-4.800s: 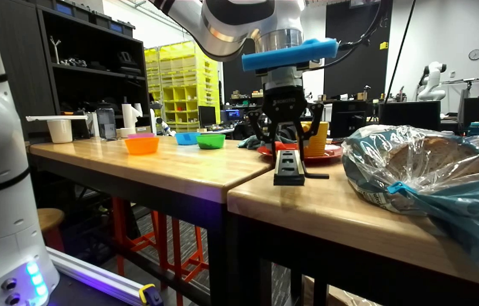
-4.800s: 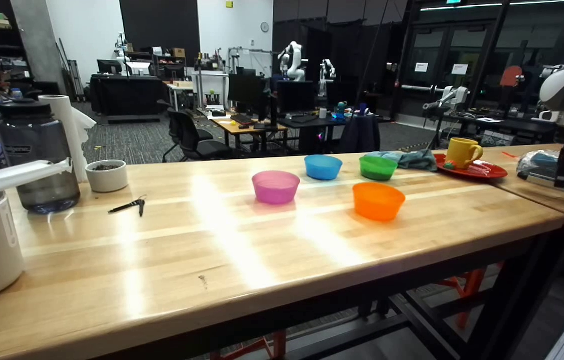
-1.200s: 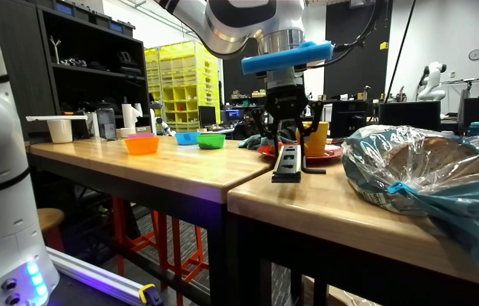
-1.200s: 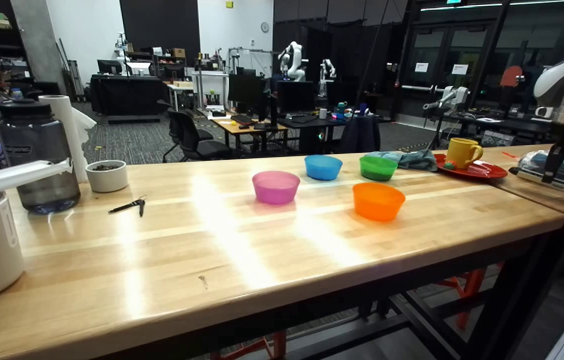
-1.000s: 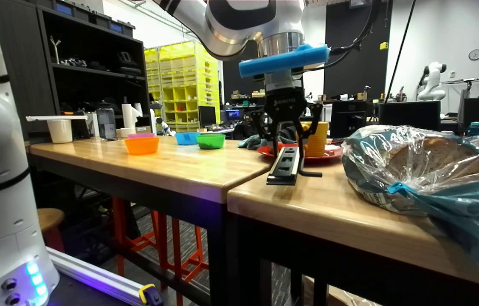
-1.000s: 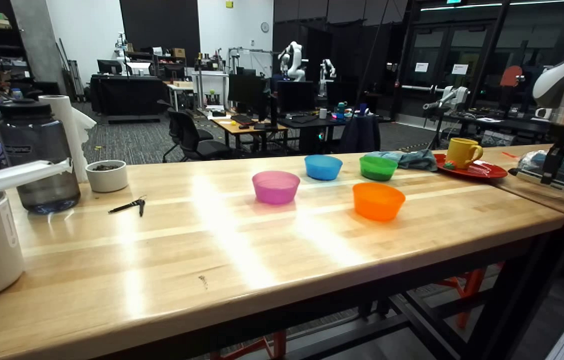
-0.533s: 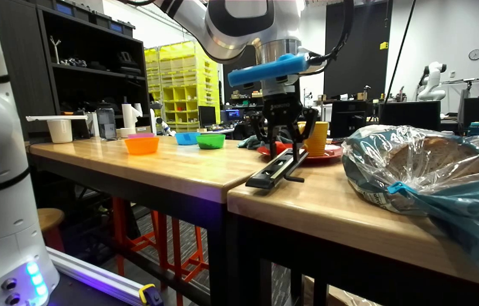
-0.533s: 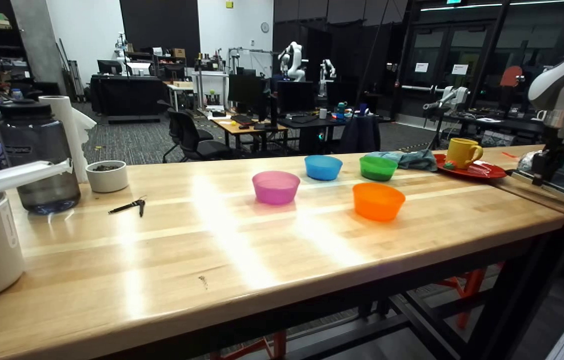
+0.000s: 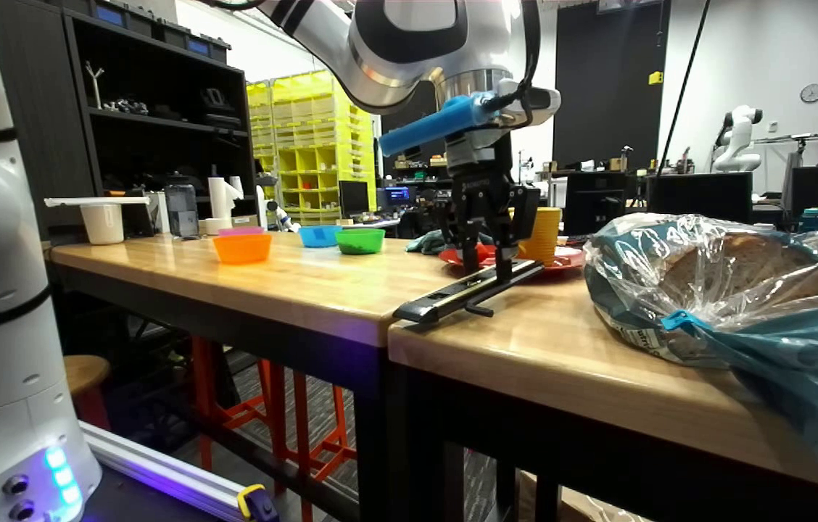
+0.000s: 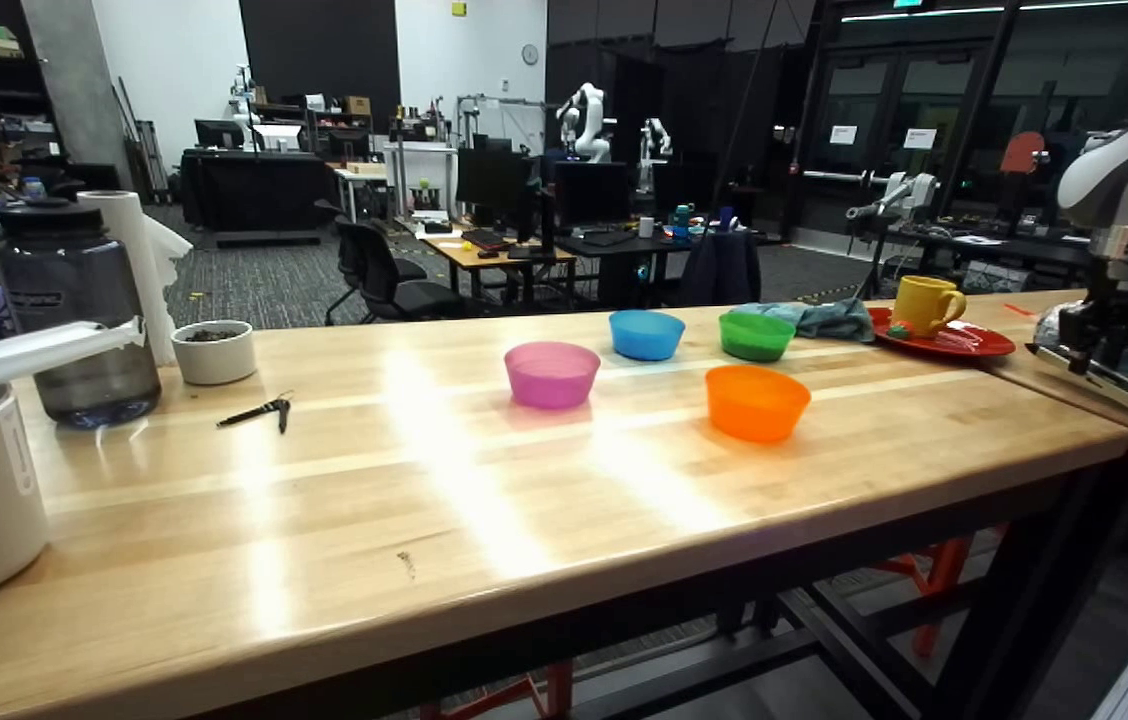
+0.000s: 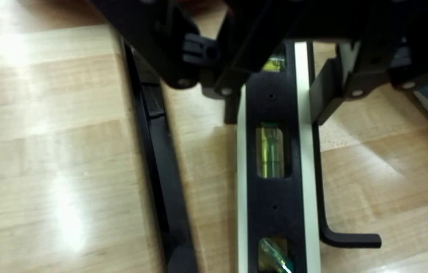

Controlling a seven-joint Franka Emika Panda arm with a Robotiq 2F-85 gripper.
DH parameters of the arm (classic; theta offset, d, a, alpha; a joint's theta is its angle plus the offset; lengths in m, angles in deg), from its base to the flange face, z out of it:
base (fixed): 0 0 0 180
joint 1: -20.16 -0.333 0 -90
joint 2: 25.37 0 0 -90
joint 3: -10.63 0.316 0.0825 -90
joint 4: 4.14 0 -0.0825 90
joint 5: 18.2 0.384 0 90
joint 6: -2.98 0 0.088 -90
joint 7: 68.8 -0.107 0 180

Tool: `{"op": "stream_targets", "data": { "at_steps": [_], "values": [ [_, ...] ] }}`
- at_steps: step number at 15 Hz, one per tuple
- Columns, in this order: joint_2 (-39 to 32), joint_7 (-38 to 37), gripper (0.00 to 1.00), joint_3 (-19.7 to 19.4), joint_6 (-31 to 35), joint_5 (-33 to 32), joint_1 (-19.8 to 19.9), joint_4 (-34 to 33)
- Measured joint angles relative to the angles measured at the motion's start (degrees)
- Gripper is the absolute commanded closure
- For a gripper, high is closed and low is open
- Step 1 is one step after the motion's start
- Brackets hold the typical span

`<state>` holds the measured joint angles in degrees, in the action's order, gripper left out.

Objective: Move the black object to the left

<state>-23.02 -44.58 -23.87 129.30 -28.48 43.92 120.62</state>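
Note:
The black object is a black spirit level with pale edges and small vials (image 9: pixel 445 299); it also shows in the wrist view (image 11: pixel 275 193) and in an exterior view (image 10: pixel 1119 390). A black hex key (image 11: pixel 350 240) lies along its right edge in the wrist view; its bent end shows in an exterior view (image 9: pixel 480 311). My gripper (image 11: pixel 274 115) is shut across the level, with the hex key between the level and the right finger. In an exterior view my gripper (image 9: pixel 486 274) holds it low over the table, slanted; whether it touches the wood I cannot tell.
A red plate (image 10: pixel 984 343) with a yellow mug (image 9: pixel 542 235) stands close behind the level. A bread bag (image 9: pixel 713 290) lies to the right. Orange (image 9: pixel 242 248), green (image 9: pixel 360 241), blue and pink bowls stand on the left table. A gap (image 11: pixel 161 151) divides the two tables.
My wrist has turned, swinging the level and hex key from nearly end-on to slanted. Its near end has moved left in an exterior view, and the gripper is slightly lower. The grip has stayed shut.

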Motion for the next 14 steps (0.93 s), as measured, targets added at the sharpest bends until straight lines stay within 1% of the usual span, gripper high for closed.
{"op": "stream_targets", "data": {
  "at_steps": [6, 9, 10, 11, 12, 14],
  "values": [
    [-0.05, -10.03, 0.77, 0.14, -0.85, -0.04, 0.1, 0.0],
    [-0.4, -13.63, 0.77, 0.15, -0.98, -0.04, 0.11, -0.12],
    [-0.6, -14.6, 0.71, 0.16, -1.03, -0.04, 0.11, -0.23],
    [-0.77, -15.37, 0.43, 0.16, -1.06, -0.04, 0.11, -0.3],
    [-0.89, -16.05, 0.27, 0.18, -1.07, -0.04, 0.11, -0.35],
    [-1.13, -17.08, 0.18, 0.19, -1.09, -0.04, 0.11, -0.44]
  ]
}}
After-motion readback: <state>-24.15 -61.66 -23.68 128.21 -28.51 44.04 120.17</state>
